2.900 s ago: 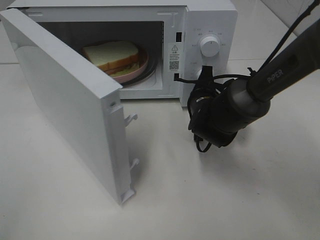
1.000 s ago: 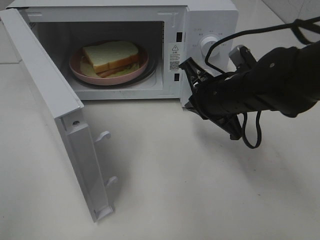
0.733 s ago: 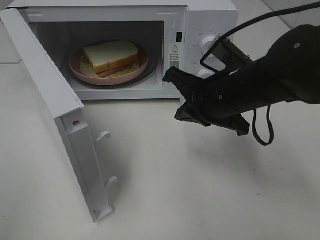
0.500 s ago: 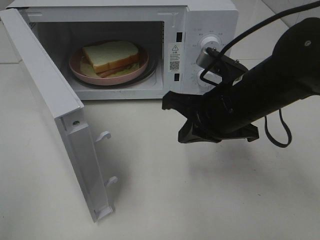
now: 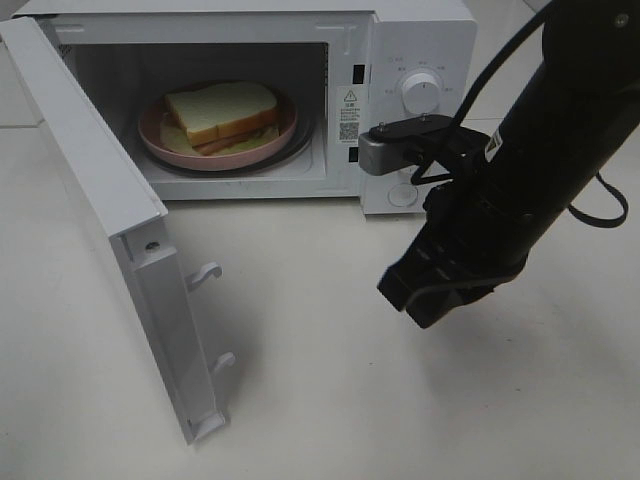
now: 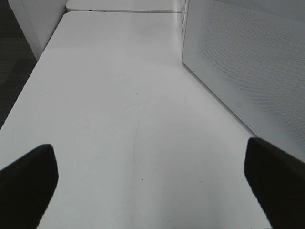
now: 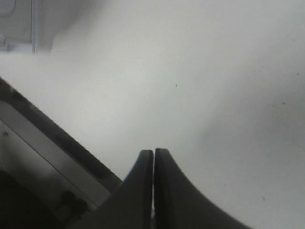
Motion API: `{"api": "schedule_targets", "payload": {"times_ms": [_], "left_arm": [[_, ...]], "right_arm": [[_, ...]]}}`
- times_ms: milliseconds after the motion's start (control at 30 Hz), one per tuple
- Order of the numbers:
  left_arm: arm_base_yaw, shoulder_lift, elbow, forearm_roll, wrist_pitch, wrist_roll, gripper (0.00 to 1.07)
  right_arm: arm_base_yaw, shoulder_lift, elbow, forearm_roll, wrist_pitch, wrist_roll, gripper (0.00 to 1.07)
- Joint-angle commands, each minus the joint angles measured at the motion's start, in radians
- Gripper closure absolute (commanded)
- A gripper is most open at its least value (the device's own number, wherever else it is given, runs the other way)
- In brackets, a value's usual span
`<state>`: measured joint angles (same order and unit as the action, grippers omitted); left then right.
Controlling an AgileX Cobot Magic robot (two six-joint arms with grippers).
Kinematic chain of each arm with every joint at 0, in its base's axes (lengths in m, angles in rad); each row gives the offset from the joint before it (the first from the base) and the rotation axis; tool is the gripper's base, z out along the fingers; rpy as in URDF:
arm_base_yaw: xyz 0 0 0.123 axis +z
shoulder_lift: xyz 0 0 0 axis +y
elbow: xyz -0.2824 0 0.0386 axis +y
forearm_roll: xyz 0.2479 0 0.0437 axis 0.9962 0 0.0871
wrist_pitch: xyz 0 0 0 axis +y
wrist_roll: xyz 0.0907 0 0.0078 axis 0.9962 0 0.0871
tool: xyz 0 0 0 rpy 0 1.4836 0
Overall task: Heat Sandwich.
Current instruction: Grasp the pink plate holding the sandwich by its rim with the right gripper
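Inside the open microwave (image 5: 420,40), the sandwich (image 5: 222,112) sat on a pink plate (image 5: 158,143) (exterior view only). Wrist views: right gripper (image 7: 153,156) had 2 fingers (image 7: 139,191) flush; left gripper (image 6: 152,176) stood spread wide.

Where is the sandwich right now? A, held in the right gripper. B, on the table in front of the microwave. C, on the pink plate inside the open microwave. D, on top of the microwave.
C: the sandwich rests on the pink plate inside the microwave, whose door stands open.
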<state>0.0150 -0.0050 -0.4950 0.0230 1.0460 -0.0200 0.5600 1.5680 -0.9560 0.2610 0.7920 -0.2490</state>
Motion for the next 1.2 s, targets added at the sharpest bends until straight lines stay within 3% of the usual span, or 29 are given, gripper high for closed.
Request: {"api": "schedule_targets", "payload": {"times_ms": [33,533,800,1200], "left_arm": [[0.003,-0.016,0.002,-0.002,-0.009,0.0,0.07],[0.003,-0.016,0.002,-0.002,-0.009,0.0,0.07],[0.003,-0.016,0.002,-0.002,-0.009,0.0,0.07],[0.003,-0.016,0.002,-0.002,-0.009,0.0,0.07]], "right_arm": [[-0.001,-0.008,-0.029,-0.04,0.096,-0.242,1.03],[-0.001,-0.008,-0.032,-0.116,0.11,-0.943,1.01],[-0.001,-0.008,-0.032,-0.178,0.11,-1.123,0.98],[0.002,-0.008,-0.032,-0.275,0.078,-1.148,0.91]]}}
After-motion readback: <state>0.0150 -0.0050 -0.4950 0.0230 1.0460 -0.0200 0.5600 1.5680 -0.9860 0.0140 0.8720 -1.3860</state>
